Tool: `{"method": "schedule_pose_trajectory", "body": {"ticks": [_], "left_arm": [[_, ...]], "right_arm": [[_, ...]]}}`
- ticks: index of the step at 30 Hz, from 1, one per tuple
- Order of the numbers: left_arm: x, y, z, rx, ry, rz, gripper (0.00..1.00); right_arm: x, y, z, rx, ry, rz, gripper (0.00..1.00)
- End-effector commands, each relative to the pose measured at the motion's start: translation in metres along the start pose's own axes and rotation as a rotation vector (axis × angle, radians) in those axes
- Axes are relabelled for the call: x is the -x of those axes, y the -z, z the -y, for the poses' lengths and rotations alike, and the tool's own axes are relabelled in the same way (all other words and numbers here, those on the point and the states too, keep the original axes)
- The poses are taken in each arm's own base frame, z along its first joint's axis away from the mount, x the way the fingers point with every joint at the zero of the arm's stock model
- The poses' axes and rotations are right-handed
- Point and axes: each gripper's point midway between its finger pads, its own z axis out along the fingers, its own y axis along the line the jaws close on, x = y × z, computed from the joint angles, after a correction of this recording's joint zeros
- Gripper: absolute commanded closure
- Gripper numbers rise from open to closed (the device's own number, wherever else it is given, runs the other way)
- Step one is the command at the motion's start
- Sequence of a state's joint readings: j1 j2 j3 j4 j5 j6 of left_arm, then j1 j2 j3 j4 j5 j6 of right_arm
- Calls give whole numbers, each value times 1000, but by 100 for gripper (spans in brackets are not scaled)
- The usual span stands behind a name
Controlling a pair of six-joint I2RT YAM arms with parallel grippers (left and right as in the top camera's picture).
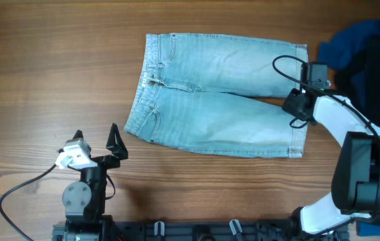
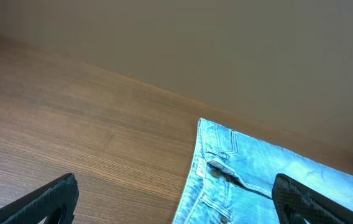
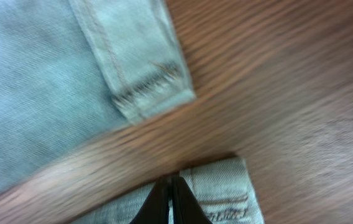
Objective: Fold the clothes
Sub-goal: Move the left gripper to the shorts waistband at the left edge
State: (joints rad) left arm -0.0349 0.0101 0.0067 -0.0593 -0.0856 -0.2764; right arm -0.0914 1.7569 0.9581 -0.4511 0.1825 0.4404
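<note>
The clothes, light blue denim shorts (image 1: 217,94), lie flat on the wooden table with the waistband to the left and the cuffed hems to the right. My right gripper (image 1: 290,106) is shut at the gap between the two leg cuffs. In the right wrist view its tip (image 3: 170,183) sits at the inner edge of the near leg's cuff (image 3: 223,186), with the other cuff (image 3: 139,62) beyond; that edge is pinched between the jaws. My left gripper (image 1: 96,134) stands wide open near the front left, short of the waistband (image 2: 217,165), with nothing between its fingers (image 2: 52,199).
A heap of royal-blue and black garments (image 1: 360,47) lies at the back right, close behind the right arm (image 1: 337,120). A black rail (image 1: 197,231) runs along the table's front edge. A plain wall (image 2: 226,50) rises behind the table.
</note>
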Motion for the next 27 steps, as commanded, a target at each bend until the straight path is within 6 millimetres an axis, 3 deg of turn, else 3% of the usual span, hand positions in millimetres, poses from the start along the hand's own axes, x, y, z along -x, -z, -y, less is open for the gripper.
{"method": "schedule_pose_trajectory", "body": {"ticks": [1, 6, 7, 8, 10, 11, 13, 16, 20, 22, 27], "left_arm": [[0, 0, -1, 9, 15, 1, 0], [0, 0, -1, 9, 15, 1, 0], [0, 0, -1, 9, 15, 1, 0], [0, 0, -1, 9, 15, 1, 0], [2, 0, 0, 5, 17, 12, 0], [5, 0, 1, 0, 18, 24, 0], [11, 0, 3, -7, 23, 47, 0], [41, 5, 27, -130, 39, 160, 0], [60, 21, 71, -365, 5, 184, 0], [78, 28, 81, -388, 3, 186, 0], [144, 38, 103, -374, -34, 174, 0]], "right_arm": [[27, 12, 7, -8, 81, 23, 96], [67, 81, -23, 161, 74, 90, 93], [73, 97, -26, 189, 71, 116, 85], [78, 112, -30, 223, 70, 140, 62], [82, 137, -34, 281, 70, 183, 32], [83, 145, -34, 289, 68, 198, 23], [82, 159, -31, 296, 67, 219, 14], [70, 164, -24, 283, 70, 185, 8], [56, 159, -19, 260, 75, 124, 0], [57, 159, -19, 261, 74, 128, 0], [60, 160, -20, 260, 72, 142, 0]]}}
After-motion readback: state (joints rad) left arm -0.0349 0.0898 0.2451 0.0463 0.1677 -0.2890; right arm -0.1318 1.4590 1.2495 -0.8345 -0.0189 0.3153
